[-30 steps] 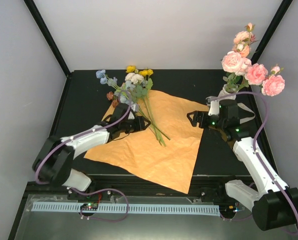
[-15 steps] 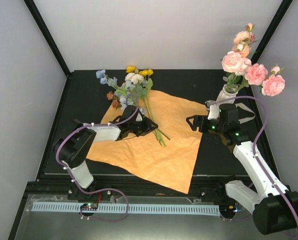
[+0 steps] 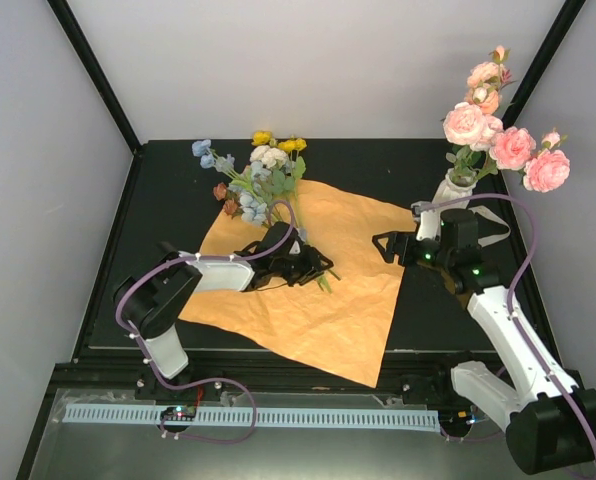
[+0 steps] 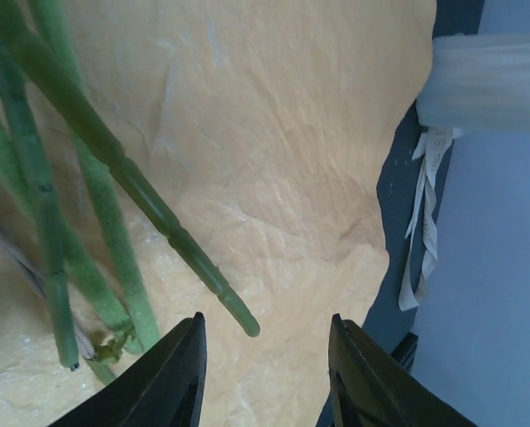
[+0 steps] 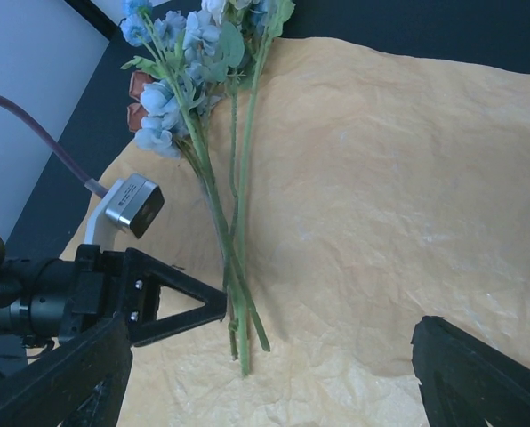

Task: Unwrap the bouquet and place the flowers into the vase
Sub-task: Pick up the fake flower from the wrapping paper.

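The left pincer (image 4: 265, 320) is hanging low over the orange paper (image 4: 274, 178). Its jaws are partly apart and gripping nothing. The green stems (image 4: 114, 169) are lying just ahead of it and off to one side. Only the tip of one stem is poking in between the jaws. The blue, cream and yellow flowers (image 3: 258, 165) are lying off to its side, at the stems' other end. The right pincer (image 3: 382, 246) is sitting wide apart and empty, facing the stem ends. The white vase (image 3: 456, 187) is standing close behind it, with pink roses (image 3: 488, 130) already in it.

I think a squeeze here is risking catching just that one thin tip. The tip may slip out and leave the bunch behind. The jaws are so near the paper that they may be pinching it too and dragging the sheet. Long stems held by the end are going to droop, and they may knock the tall vase over.
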Motion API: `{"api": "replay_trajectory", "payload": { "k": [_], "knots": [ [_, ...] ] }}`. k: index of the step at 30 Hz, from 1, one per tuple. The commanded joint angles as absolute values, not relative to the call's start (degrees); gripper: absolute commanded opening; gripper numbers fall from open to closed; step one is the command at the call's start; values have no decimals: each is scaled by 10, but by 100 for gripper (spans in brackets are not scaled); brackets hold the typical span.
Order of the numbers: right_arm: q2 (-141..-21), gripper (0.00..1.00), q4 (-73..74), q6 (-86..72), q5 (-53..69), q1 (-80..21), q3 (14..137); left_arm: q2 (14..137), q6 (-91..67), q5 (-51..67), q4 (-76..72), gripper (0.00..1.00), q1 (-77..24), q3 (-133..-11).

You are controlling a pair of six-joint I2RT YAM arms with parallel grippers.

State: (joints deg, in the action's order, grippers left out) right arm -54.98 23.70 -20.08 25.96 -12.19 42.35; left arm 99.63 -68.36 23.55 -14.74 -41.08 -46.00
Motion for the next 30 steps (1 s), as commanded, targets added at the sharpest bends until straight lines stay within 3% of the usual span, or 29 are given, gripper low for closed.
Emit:
{"api": "replay_trajectory", "payload": {
  "k": [1,30],
  "knots": [
    [-528,87,226,-204,265,-123,409,985,-706,192,-139,39,-417,-475],
    [-510,87,217,-212,244,-123,389,1058,-771,136,-172,35,-440,-509]
  ]
}}
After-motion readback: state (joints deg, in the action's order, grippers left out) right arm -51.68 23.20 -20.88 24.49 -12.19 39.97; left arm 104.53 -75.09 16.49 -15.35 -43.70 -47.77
